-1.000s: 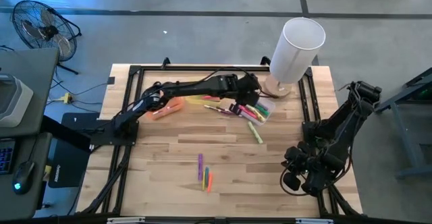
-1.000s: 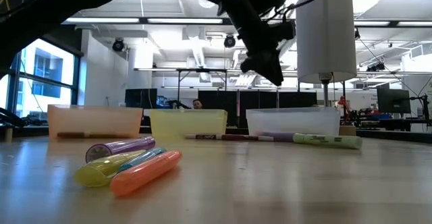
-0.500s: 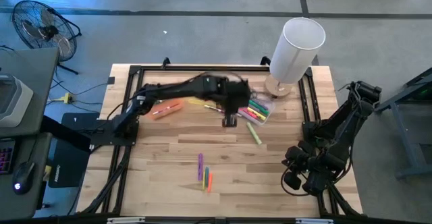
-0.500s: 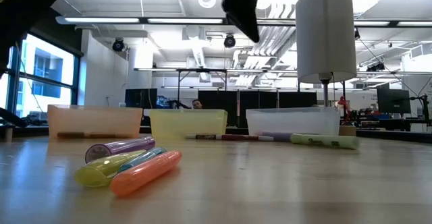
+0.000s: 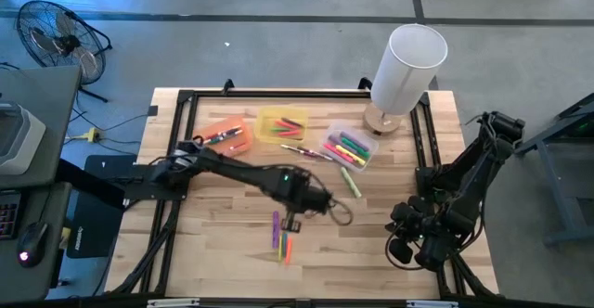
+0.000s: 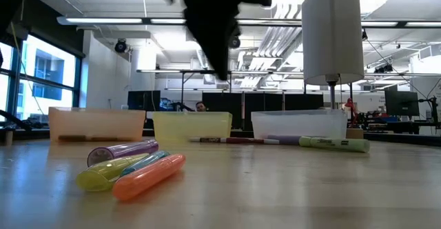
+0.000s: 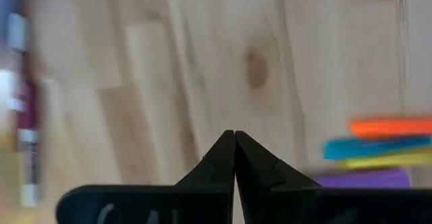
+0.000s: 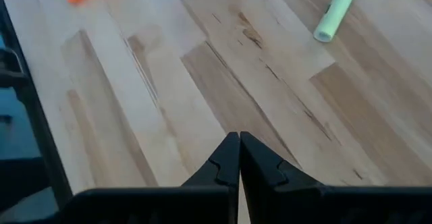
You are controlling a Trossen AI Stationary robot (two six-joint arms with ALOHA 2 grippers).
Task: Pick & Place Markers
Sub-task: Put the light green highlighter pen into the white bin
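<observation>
The left arm reaches out from its base at the left edge of the wooden table [image 5: 213, 206] toward the middle. Its left gripper [image 5: 290, 223] hangs above the boards with its two dark fingers [image 7: 219, 160] pressed tip to tip and nothing between them.

Just beside that gripper, toward the table's front edge, lies a small cluster of loose markers [image 5: 280, 236]: a purple one, a yellow one, a blue-green one and an orange one, lying side by side and touching. In the left wrist view the same four show off to the right of the fingertips, apart from them.

Well beyond the left gripper, toward the far edge, three bins stand in a row. The orange bin [image 5: 225, 137] holds a few markers, the yellow bin [image 5: 282, 125] holds several more, and the clear bin [image 5: 348, 149] holds a mix of pink, green and yellow ones. A thin dark-red marker [image 5: 302, 150] lies on the wood between the yellow and clear bins, and a pale green marker [image 5: 353, 183] lies just in front of the clear bin.

A white cylinder lamp [image 5: 406, 67] stands at the far right corner.

The right arm waits folded at the table's right edge, its right gripper [image 8: 239, 150] closed tip to tip and empty, with the pale green marker well ahead of it.
</observation>
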